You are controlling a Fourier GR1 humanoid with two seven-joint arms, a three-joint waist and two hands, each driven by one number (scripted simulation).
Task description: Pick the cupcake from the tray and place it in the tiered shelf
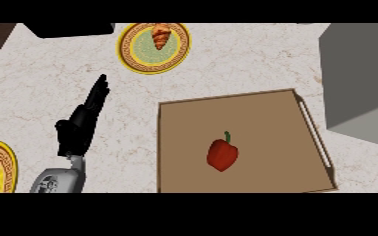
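Observation:
A brown tray lies on the counter at the lower right. On it I see only a red bell pepper with a green stem; no cupcake shows anywhere in this view. A grey boxy structure, possibly the shelf, fills the right edge beside the tray. My left hand is to the left of the tray, fingers straight and pointing up the counter, holding nothing. My right hand does not show.
A yellow-rimmed plate at the top centre carries a croissant. Part of another yellow plate pokes in at the left edge. A dark object sits at the counter's far left.

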